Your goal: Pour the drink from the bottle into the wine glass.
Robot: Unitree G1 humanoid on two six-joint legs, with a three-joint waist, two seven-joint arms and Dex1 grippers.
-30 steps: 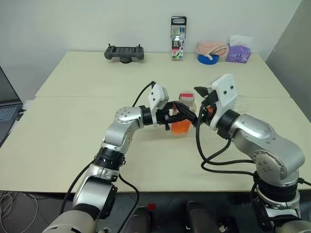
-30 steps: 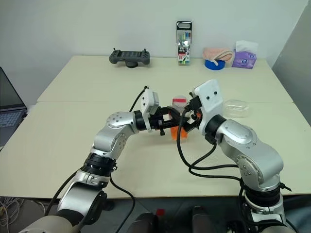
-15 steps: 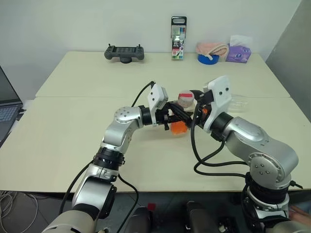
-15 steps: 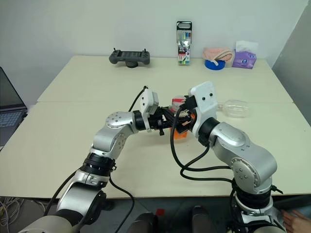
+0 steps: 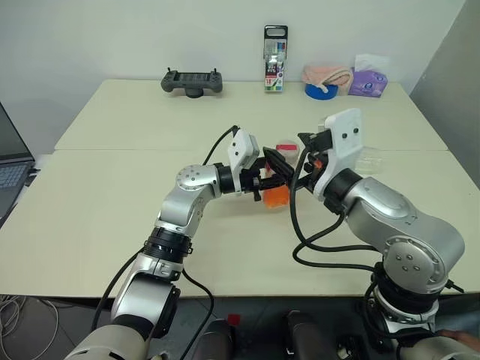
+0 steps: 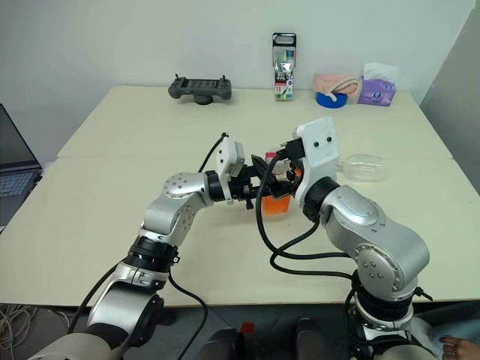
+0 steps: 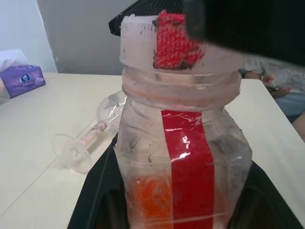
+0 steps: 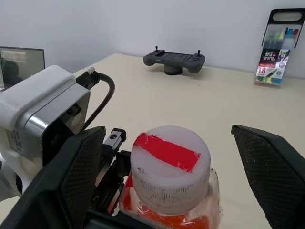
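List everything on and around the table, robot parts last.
bottle: one, clear with white-and-red cap, table centre, held upright
drink: orange-red, low in the bottle
wine glass: one, clear, lying on its side to the right of the bottle
game controller: one, dark grey, far edge
marker pack: one, clear and black, upright, far edge
tape roll: one, blue, far right
pink cloth: one, on the tape roll
tissue pack: one, purple, far right
laptop: one, left of the table
left gripper: shut on the bottle
right gripper: open, straddling the cap
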